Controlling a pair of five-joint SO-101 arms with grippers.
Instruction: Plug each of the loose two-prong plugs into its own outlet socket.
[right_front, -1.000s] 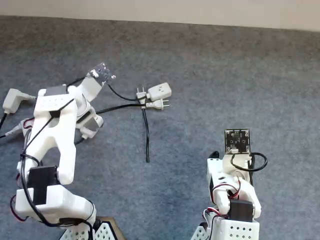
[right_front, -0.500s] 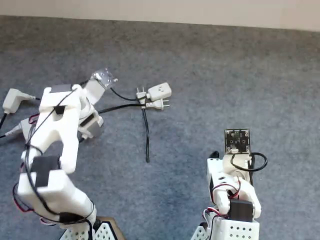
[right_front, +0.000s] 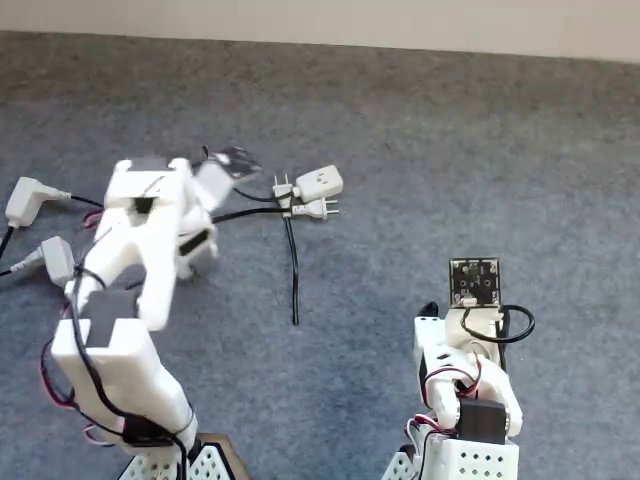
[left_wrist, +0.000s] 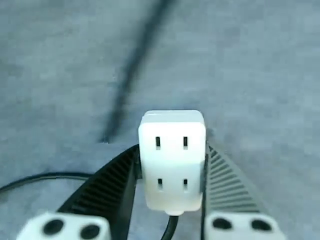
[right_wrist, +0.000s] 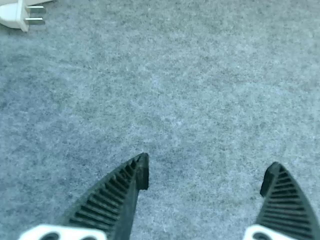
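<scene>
so far it looks like no plug is in a socket yet. the left hand (left_wrist: 172, 151) is clamped on a white outlet socket (left_wrist: 172, 165), near the loose plugs (right_front: 318, 183). the right hand (right_wrist: 207, 164) is wide apart and holds nothing, well away from those plugs. black cords (right_front: 293, 270) run from the plugs and could snag. two more white pieces (right_front: 22, 200) lie far from the plugs.

The right gripper's (right_wrist: 208, 164) fingers (right_wrist: 122, 192) stand spread wide above the grey tabletop (right_wrist: 200, 75); a white two-prong plug (right_wrist: 15, 14) lies farther off.
</scene>
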